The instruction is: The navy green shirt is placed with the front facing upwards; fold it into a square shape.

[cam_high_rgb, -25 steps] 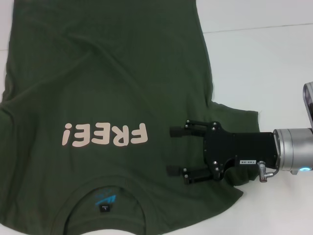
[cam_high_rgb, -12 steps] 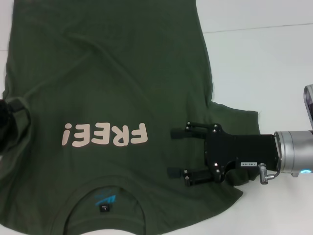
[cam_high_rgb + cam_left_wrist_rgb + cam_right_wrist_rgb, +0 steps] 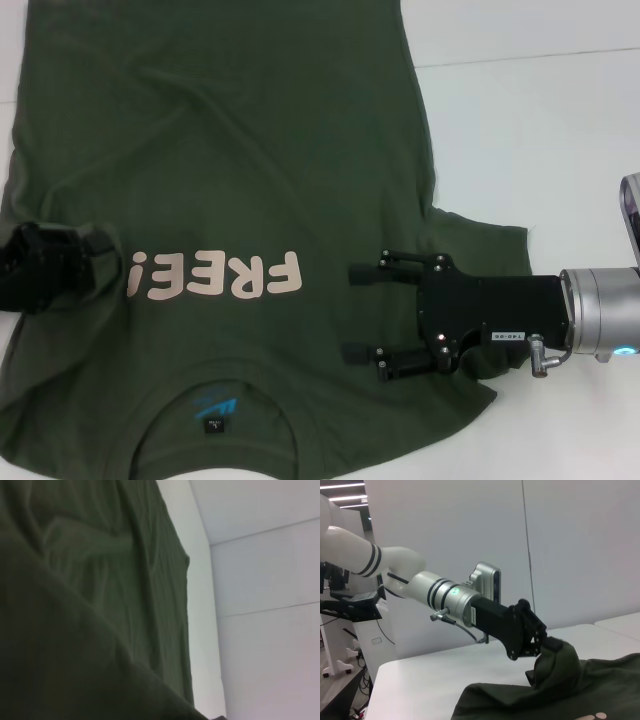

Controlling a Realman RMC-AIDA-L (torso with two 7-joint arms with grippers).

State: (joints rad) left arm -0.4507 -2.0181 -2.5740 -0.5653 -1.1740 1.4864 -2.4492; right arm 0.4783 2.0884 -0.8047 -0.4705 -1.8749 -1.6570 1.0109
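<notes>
The navy green shirt [image 3: 230, 150] lies front up on the white table, its pale "FREE!" lettering [image 3: 215, 277] near the collar end and a blue neck label [image 3: 213, 408] below it. My left gripper [image 3: 100, 265] is over the shirt's left side, shut on a raised bunch of sleeve fabric. The right wrist view shows that left gripper [image 3: 545, 642] pinching the lifted cloth [image 3: 555, 662]. My right gripper [image 3: 355, 310] is open over the shirt, just right of the lettering, with nothing between its fingers. The left wrist view shows only shirt folds [image 3: 100, 580], table and the pale wall beyond.
White table [image 3: 540, 130] lies bare to the right of the shirt, with a seam line across it. The right sleeve [image 3: 490, 245] spreads out under the right gripper's body. In the right wrist view, stands and cables [image 3: 350, 610] sit beyond the table's end.
My left gripper has come in from the left edge toward the lettering, carrying the sleeve fabric over the shirt. The right gripper has stayed put.
</notes>
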